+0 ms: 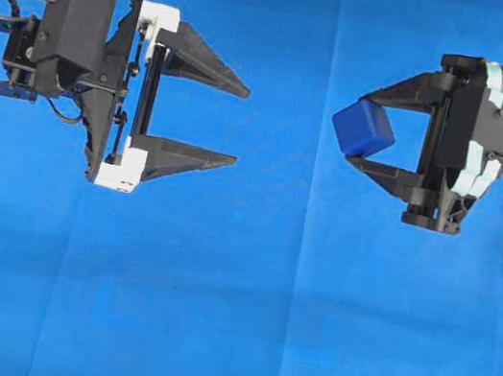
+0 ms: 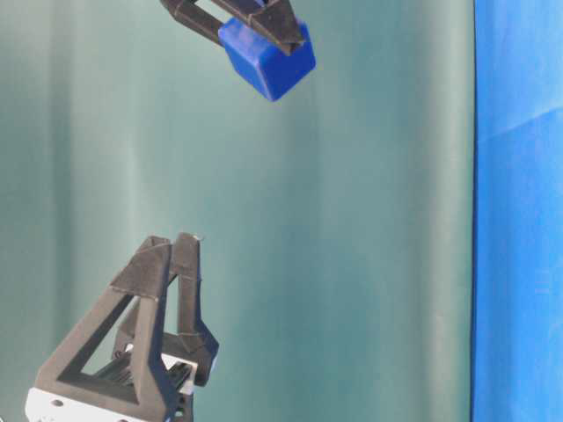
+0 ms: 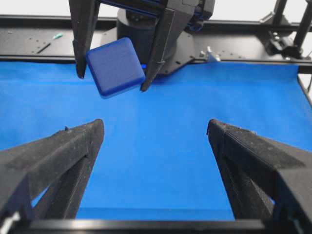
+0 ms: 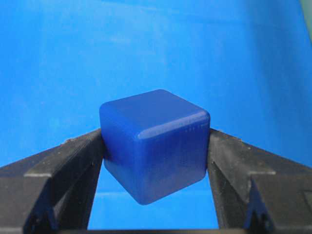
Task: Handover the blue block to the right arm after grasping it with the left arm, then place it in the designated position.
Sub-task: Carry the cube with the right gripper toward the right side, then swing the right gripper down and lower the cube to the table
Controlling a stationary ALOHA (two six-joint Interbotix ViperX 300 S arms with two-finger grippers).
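Overhead view: the small dark-blue rounded cube (image 1: 363,128) sits right of centre, clenched at the tips of the black-and-white right gripper (image 1: 367,129), above the bright blue cloth (image 1: 228,320) on the desk. The left gripper with white plastic rails (image 1: 239,125), centre-left, stands released, well apart.

Table-level view: the cube (image 2: 268,58) hangs tilted at the top.

Left wrist view: 2 matte, textured fingers (image 3: 58,161) gape; the cube (image 3: 115,67) is upper left.

Right wrist view: the cube (image 4: 155,144) fills the centre, smooth, cloth beneath. Placing seems next.
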